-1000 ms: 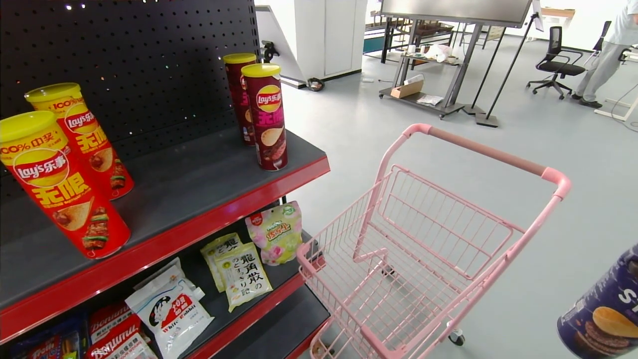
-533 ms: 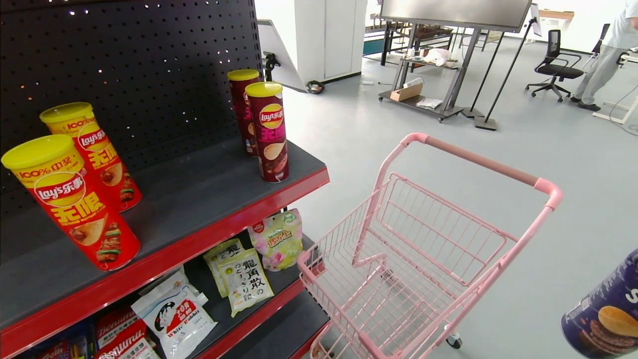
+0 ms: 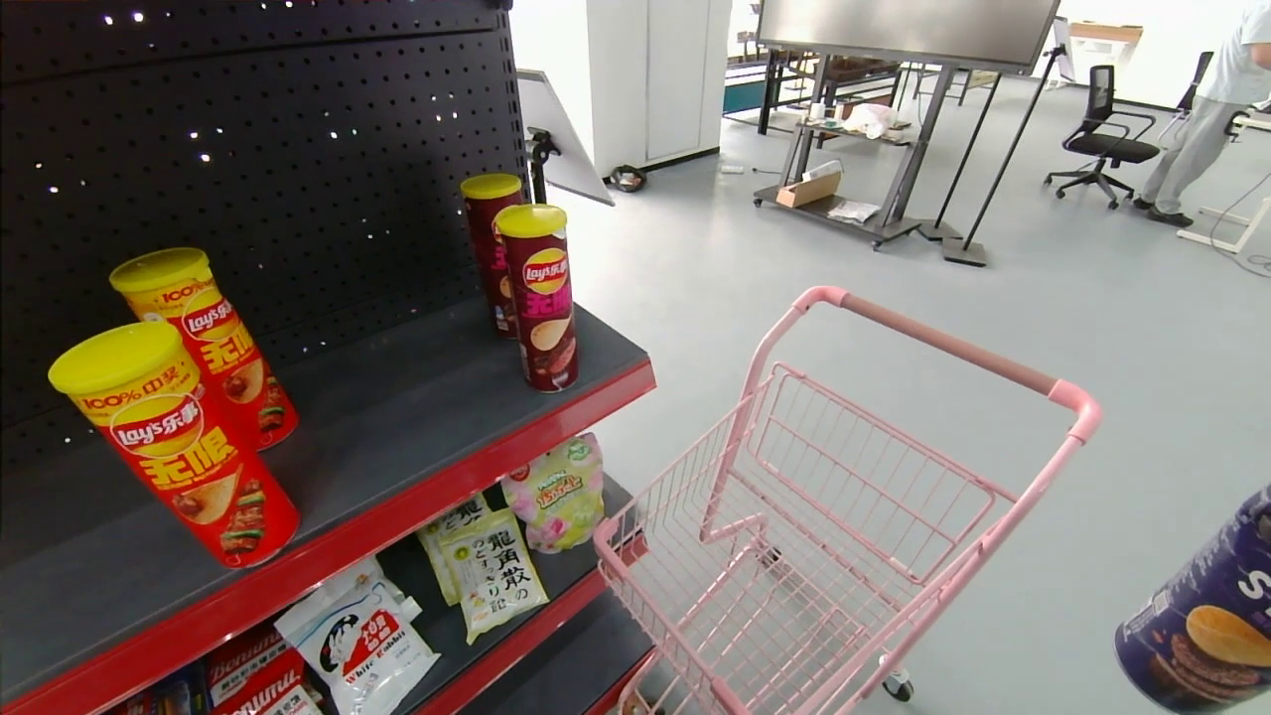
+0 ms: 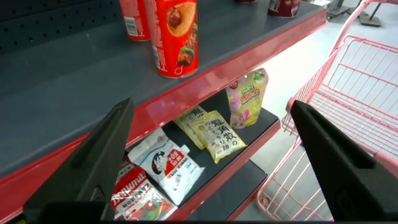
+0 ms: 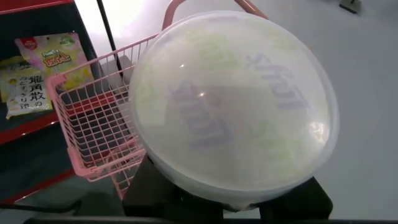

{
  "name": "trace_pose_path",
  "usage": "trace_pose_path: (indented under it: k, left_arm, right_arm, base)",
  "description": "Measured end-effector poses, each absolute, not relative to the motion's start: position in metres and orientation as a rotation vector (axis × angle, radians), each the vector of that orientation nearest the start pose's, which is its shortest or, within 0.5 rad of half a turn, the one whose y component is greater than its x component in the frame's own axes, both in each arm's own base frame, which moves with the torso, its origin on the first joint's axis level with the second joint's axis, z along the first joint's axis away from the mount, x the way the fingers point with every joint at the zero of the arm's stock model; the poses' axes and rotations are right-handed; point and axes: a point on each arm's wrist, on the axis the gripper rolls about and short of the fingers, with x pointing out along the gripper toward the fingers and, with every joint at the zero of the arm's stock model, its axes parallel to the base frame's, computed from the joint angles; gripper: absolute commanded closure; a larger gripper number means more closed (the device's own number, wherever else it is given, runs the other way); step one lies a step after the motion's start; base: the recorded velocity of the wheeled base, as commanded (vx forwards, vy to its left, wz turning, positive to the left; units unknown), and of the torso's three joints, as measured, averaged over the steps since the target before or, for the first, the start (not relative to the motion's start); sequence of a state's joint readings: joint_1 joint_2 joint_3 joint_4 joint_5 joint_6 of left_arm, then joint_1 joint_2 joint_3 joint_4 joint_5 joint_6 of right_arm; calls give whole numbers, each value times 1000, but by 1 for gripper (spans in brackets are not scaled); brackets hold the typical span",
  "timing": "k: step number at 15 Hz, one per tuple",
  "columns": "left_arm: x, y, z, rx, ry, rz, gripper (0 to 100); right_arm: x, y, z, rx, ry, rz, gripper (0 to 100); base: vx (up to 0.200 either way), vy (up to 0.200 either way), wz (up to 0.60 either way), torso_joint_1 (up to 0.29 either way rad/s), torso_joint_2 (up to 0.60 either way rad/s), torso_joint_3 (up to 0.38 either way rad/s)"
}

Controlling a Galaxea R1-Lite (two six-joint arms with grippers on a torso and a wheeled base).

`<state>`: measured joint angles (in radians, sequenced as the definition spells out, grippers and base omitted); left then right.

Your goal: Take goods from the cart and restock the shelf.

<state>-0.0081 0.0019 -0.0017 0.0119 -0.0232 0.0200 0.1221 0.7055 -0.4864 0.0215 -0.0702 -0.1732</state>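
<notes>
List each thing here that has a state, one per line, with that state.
red cans, upright, lids on
dark red cans, upright, lids on
snack bags, lying on lower shelf
cart, empty
purple can, lidded, held in the air
left gripper, jaws wide open

- front red canister (image 3: 174, 442) on the upper shelf (image 3: 397, 417): round logo badge, a short line with a percent figure above it, big yellow characters below; rear red canister (image 3: 209, 343): same print
- front maroon canister (image 3: 541, 298): same badge over pink characters
- white pouch (image 3: 357, 641) on the lower shelf (image 3: 526, 628): red label, a line of Latin letters
- pale yellow pouch (image 3: 492, 571): columns of black characters
- green-pink pouch (image 3: 556, 492): lettering too small to read
- red packs (image 3: 248, 680): white script lettering
- dark blue canister (image 3: 1206, 626): large white letters, cut off; lettering shows faintly through its clear lid (image 5: 233, 102)
</notes>
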Motion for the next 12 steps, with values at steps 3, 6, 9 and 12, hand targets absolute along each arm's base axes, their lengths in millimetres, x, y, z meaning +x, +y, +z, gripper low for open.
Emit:
trace_pose_path:
  k: [3,6,9,12]
  left_arm:
    - [-23,0,75,20,12,-31,0]
    - [-23,0,75,19,11,-31,0]
    - [-23,0,75,19,12,-32,0]
    - [-23,0,75,20,13,-32,0]
  right_arm:
    - [59,6,205,-196,242,73,100]
    - [62,6,207,-196,240,77,100]
    - [64,6,206,-196,252,76,100]
    - [65,6,204,-197,262,73,100]
  base:
    - [0,0,0,159,-354,-203]
    - [0,0,0,124,-292,-155]
    - [0,0,200,4,2,-1]
    - [0,0,600,2,5,2]
